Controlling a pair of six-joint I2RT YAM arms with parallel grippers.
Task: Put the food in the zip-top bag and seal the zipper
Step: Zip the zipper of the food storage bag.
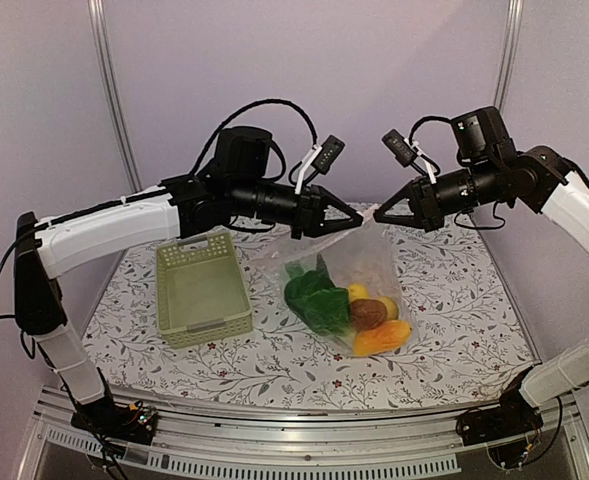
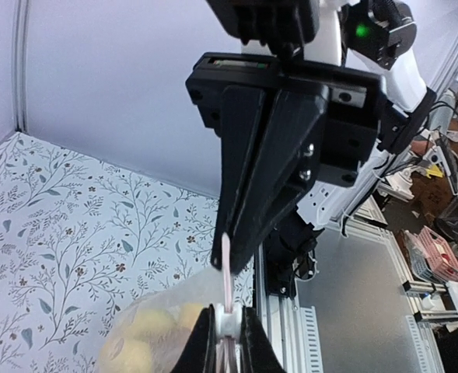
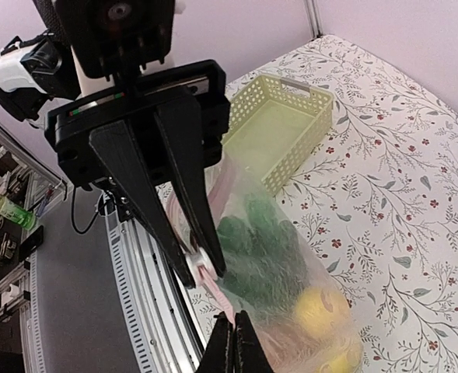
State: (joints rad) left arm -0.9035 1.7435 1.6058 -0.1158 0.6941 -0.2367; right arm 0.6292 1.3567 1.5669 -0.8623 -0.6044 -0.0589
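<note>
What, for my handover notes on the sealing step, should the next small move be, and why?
Probably slide the left tool along the zipper, away from the right tool. The food lies inside the zip-top bag, and both tools pinch its mouth strip close together; whether it's sealed isn't visible.

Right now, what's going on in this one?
Both arms hold the clear zip-top bag up by its top edge, its bottom above the table. The left gripper and right gripper pinch the zipper strip close together. The toy fruits and vegetables are already inside; the pale green basket stands beside it. Whether the zipper is sealed cannot be told.
</note>
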